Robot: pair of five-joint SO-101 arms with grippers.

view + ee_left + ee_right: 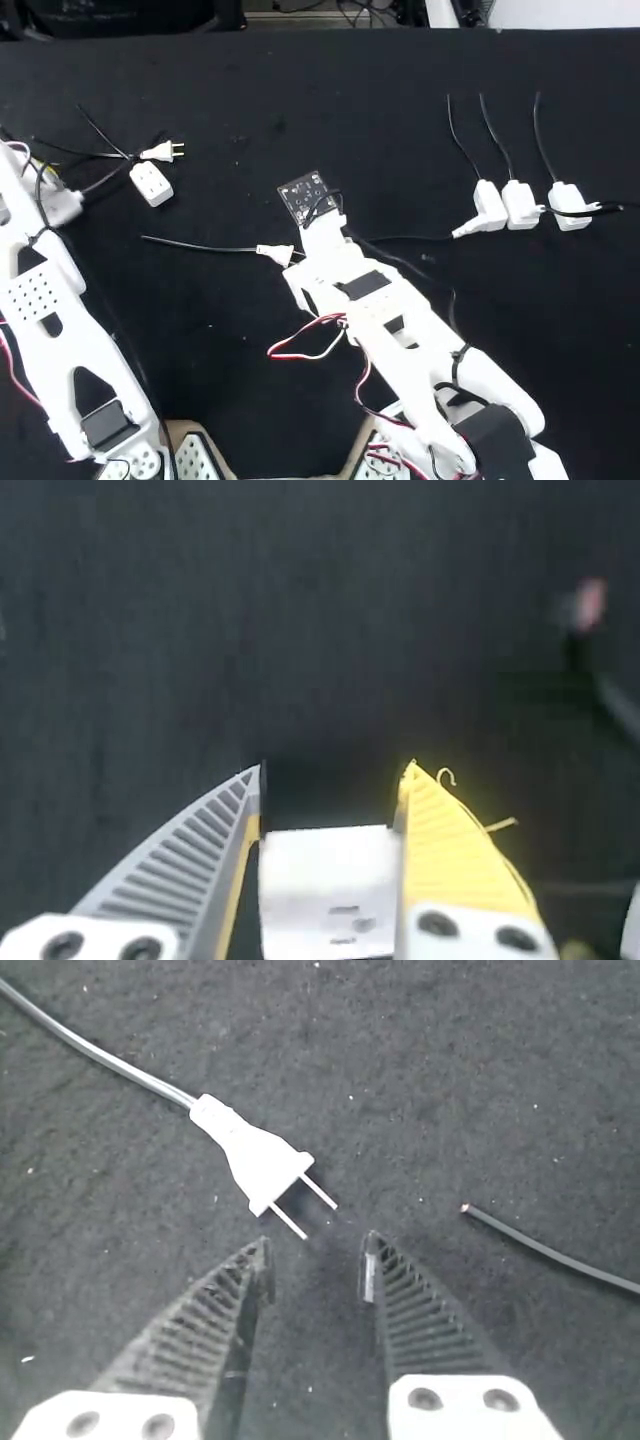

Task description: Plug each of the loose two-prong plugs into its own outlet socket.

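In the high view, three white units [519,204] sit in a row on the right of the black worktop [400,110], each with a dark cord running away from it. They look like plugs already seated in sockets, though the joints are too small to confirm. Two plugs are plainly loose. The far plug [160,152] lies on the left with its prongs bare, just beside a free outlet socket [151,184]. The centre plug [276,252] lies mid-worktop, with the right gripper [296,270] close behind its prongs. The left gripper [58,205] is at the far left edge.

In the left wrist view, the left gripper [330,780] is clamped on a white block [328,890] held between its grey and yellow fingers. The block is probably an outlet socket, but its face cannot be read.

In the right wrist view, the right gripper [316,1250] stands open and holds nothing. The centre plug [255,1160] rests on the worktop, its prongs pointing towards the gap between the fingers without touching them. A loose black wire [540,1248] ends nearby.

By this reckoning the task is over halfway done, with two plugs left to seat and the centre one not yet grasped.
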